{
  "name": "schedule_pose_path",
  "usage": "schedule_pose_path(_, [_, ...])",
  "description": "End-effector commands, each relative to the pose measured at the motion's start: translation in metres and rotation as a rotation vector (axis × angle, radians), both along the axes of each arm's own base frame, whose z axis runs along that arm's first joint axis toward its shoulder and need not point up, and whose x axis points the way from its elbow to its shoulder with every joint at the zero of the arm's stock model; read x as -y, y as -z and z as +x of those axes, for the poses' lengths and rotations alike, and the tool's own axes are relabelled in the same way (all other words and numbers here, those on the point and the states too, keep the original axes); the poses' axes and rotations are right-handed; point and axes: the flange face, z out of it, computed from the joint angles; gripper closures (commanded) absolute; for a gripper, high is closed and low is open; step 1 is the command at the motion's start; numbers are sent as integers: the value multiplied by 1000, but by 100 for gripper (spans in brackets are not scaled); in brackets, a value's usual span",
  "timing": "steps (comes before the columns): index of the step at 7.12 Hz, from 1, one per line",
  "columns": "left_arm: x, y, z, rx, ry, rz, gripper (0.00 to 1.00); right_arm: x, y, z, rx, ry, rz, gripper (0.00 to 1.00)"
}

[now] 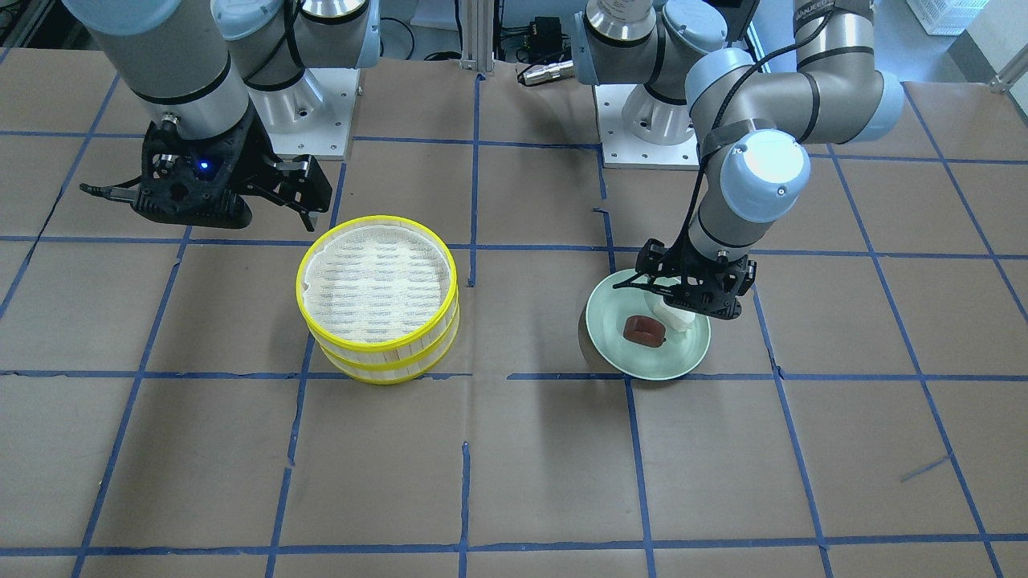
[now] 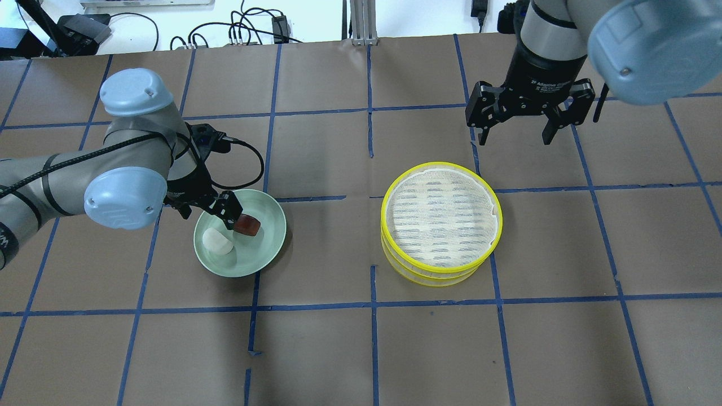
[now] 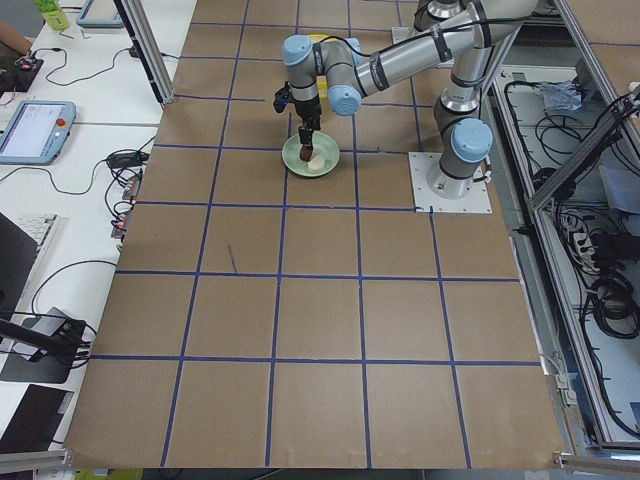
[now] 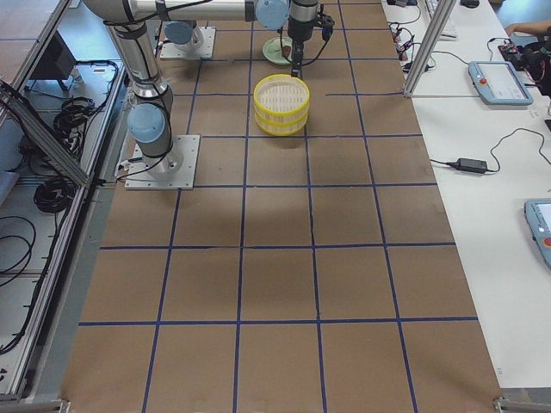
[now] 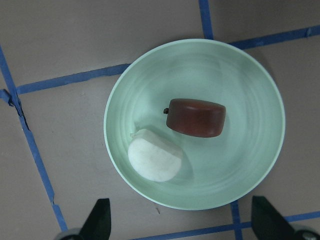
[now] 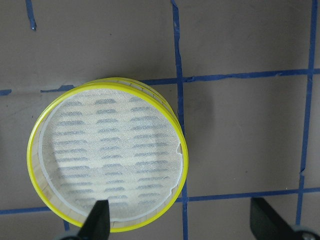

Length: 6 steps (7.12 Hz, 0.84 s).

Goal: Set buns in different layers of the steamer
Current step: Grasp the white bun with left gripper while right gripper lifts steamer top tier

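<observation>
The white bun (image 5: 155,161) and the reddish-brown bun (image 5: 196,117) lie side by side in a pale green plate (image 5: 260,100). My left gripper (image 5: 182,222) hovers above the plate, open and empty, fingers spread wide. In the overhead view the left gripper (image 2: 224,213) is over the plate's (image 2: 271,248) far-left part, beyond both buns. The steamer (image 2: 441,225) stands with its two layers stacked, and the top liner is empty. My right gripper (image 2: 513,132) is open and empty, raised beyond the steamer (image 6: 107,155).
Brown paper with a blue tape grid covers the table (image 2: 361,349). Both arm bases (image 1: 642,120) stand at the robot's side of the table. Bare table lies between the plate and the steamer.
</observation>
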Motion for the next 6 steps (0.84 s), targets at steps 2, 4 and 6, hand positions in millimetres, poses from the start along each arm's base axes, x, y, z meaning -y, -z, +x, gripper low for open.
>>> schedule_pose_path(2, [1, 30, 0, -38, 217, 28, 0, -12, 88, 9, -4, -59, -60, 3])
schedule_pose_path(4, [-5, 41, 0, -39, 218, 35, 0, -6, 117, -19, 7, -34, -48, 8])
schedule_pose_path(6, [-6, 50, 0, -40, 228, 56, 0, -15, 143, -35, 7, -45, 7, 13])
